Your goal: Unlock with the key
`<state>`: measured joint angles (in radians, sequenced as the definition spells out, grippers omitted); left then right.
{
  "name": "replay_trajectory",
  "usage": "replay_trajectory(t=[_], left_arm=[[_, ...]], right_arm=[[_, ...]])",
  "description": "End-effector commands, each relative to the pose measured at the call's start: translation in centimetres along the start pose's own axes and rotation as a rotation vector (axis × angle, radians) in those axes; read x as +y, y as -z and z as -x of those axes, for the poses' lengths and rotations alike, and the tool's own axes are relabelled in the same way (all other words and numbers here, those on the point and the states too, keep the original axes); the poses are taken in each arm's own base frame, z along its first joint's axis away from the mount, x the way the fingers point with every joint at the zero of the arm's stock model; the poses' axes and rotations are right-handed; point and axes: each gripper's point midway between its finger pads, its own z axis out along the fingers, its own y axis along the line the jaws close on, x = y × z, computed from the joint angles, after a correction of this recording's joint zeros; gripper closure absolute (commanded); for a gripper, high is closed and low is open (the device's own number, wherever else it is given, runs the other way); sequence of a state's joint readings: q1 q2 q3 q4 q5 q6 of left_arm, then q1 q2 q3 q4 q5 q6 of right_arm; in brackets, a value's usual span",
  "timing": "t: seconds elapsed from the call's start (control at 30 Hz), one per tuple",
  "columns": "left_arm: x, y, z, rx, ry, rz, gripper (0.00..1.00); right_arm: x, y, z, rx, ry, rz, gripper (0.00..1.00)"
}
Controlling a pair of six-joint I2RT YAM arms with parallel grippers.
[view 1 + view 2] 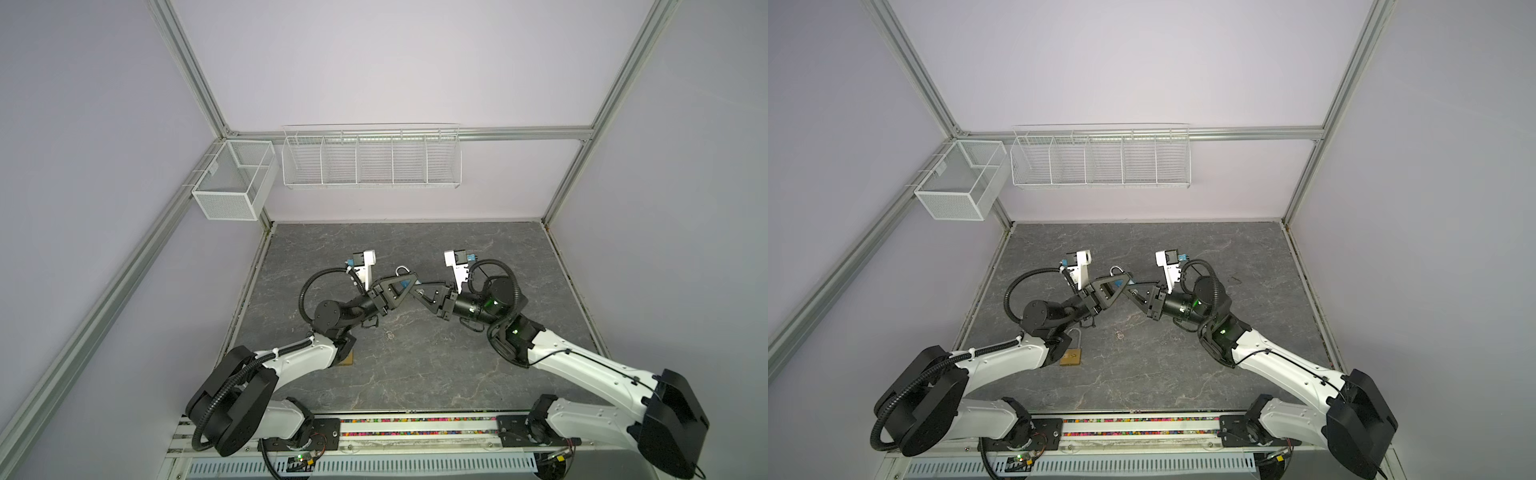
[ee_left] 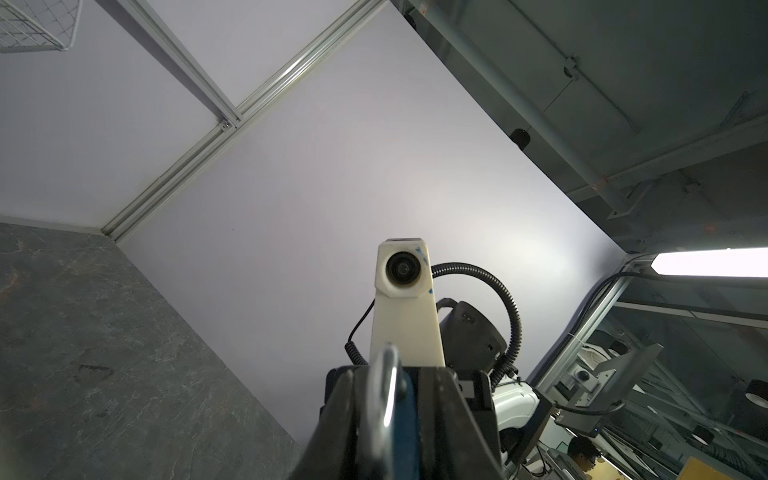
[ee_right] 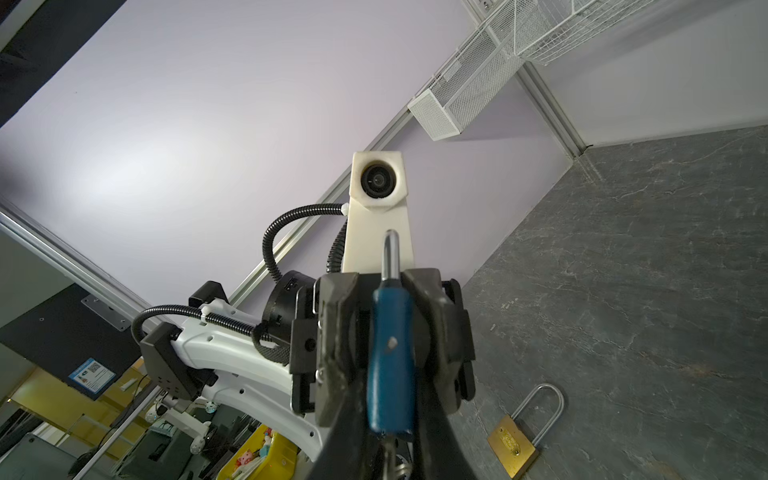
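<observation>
The left gripper [image 1: 404, 280] is clamped on a blue flat-bodied padlock [image 3: 390, 365] with a silver steel shackle [image 3: 390, 253], raised above the middle of the grey marble-patterned tabletop [image 1: 415, 374]. The right gripper [image 1: 417, 291] meets it from the right, pinched together on a small silver key [image 3: 388, 455] at the padlock's end opposite the shackle. A brass padlock [image 1: 1070, 356] lies on the tabletop at near left, beside the left arm.
</observation>
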<state>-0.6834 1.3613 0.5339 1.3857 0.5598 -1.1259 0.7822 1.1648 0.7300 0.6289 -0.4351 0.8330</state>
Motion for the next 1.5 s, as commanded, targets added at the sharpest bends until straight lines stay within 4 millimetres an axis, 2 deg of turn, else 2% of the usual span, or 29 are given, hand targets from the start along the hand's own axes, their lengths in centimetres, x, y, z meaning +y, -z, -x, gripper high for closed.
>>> replay_trajectory(t=[0.0,0.1,0.37,0.47,0.7,1.07,1.23,1.47], left_arm=[[-1.0,-0.4,1.7,-0.023,-0.027,-0.036,0.77],[-1.0,-0.1,2.2,-0.029,-0.035,-0.029,0.76],[-1.6,0.1,2.9,-0.038,-0.051,-0.030,0.51],[-1.6,0.0,2.7,-0.025,-0.046,-0.034,0.54],[-0.9,-0.2,1.8,0.013,-0.021,-0.049,0.53],[-2.0,-0.9,1.6,0.042,-0.023,-0.088,0.65],[-1.7,-0.9,1.2,0.057,-0.012,-0.084,0.67],[-1.7,-1.1,1.0,0.060,-0.007,-0.086,0.75]], right_arm=[[2.2,0.4,1.0,-0.016,0.052,0.051,0.93],[2.4,0.5,1.0,-0.014,0.057,0.052,0.93],[2.4,0.7,1.0,-0.013,0.061,0.045,0.93],[2.5,0.7,1.0,-0.016,0.063,0.047,0.93],[2.6,0.5,1.3,-0.021,0.066,0.055,0.94],[2.4,0.4,1.7,-0.034,0.065,0.042,0.93],[2.3,0.4,1.9,-0.047,0.063,0.032,0.93],[2.4,0.4,2.0,-0.047,0.068,0.033,0.93]])
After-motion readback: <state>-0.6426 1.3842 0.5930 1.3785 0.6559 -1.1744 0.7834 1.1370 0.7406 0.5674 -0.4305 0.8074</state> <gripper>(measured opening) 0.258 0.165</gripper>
